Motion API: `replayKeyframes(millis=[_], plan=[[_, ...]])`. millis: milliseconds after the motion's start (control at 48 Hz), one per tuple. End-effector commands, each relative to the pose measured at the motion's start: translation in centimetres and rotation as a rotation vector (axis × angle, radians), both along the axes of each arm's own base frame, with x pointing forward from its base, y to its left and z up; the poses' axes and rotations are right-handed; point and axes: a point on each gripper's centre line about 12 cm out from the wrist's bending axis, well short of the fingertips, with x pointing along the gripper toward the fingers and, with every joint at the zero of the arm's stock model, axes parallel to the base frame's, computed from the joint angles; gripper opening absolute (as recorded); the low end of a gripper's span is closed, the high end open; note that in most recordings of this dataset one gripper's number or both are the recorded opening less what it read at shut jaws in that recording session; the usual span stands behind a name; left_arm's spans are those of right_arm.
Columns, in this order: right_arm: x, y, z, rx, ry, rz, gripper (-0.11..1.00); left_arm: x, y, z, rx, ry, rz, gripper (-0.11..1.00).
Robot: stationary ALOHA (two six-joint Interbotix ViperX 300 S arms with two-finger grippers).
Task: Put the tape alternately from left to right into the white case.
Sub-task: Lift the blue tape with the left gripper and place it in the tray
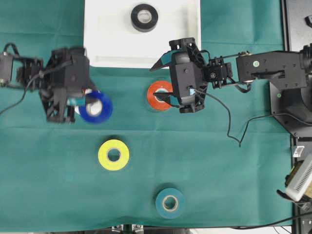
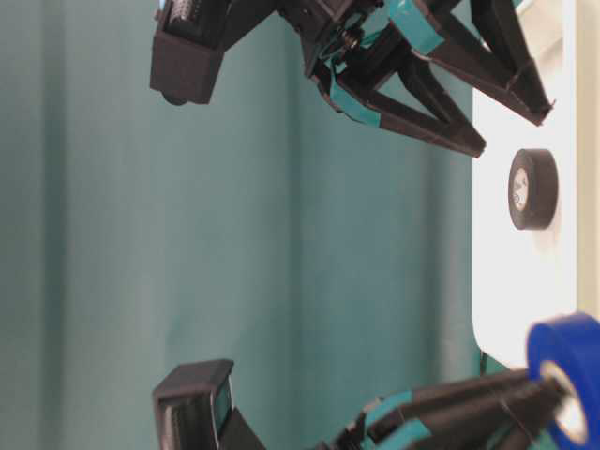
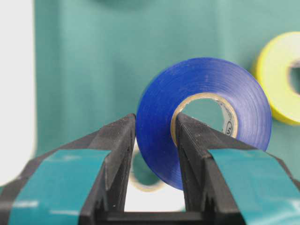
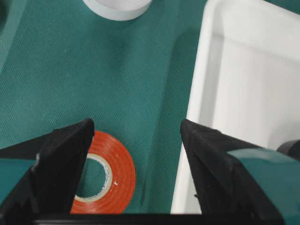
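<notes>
The blue tape is pinched by its wall in the left end effector, one finger through its core, raised over the green cloth covering the tabletop. A white roll lies beneath it. The black tape sits in the white case at the far edge. The red tape lies under the right end effector, whose fingers stand wide apart, holding nothing. The yellow tape and the teal tape lie nearer the front.

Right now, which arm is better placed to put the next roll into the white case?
Left. The left gripper is already shut on the blue roll, lifted near the white case. The right gripper hangs open above the red roll.
</notes>
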Motion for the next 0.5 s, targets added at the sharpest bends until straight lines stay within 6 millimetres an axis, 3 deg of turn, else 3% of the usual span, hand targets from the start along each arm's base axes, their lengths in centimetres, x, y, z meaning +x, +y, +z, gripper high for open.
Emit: replayKeyframes(millis=[0, 479], plan=[[0.3, 0.1, 0.9, 0.001, -0.033, 0.006, 0.78, 0.7, 1.3, 1.8, 0.013, -0.063, 0.028, -0.04], [0.3, 0.1, 0.9, 0.001, -0.033, 0.006, 0.78, 1.5, 8.7, 2.2, 0.105, -0.079, 0.154, -0.03]])
